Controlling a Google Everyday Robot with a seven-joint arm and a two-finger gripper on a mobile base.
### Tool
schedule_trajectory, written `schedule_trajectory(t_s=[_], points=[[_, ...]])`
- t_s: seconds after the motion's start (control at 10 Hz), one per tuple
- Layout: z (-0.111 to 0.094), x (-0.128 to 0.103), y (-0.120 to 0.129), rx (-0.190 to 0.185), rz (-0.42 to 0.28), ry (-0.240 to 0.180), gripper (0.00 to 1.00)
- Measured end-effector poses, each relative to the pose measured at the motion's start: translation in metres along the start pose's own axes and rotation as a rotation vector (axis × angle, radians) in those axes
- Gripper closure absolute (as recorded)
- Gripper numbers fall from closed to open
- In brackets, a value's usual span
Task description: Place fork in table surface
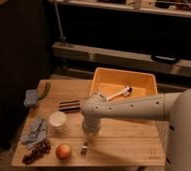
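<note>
My smooth off-white tubular arm (134, 106) has a row of small dark dots along its side; can't tell if they're screws. It ends in a rounded ball-like joint (91, 109), same colour. The big curved white shell (186, 131) on the right is my body. My pale greyish gripper (90, 132) sits directly under that joint, above the light-brown slatted wooden table top (134, 145).
</note>
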Motion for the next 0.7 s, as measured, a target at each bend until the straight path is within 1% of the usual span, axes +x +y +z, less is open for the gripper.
schedule_trajectory(t_s=[0.5,0.7], points=[[-0.0027,-0.0012,-0.0019,0.008,-0.004,0.001,0.33],[-0.0005,-0.0026,-0.0033,0.01,-0.009,-0.001,0.33]])
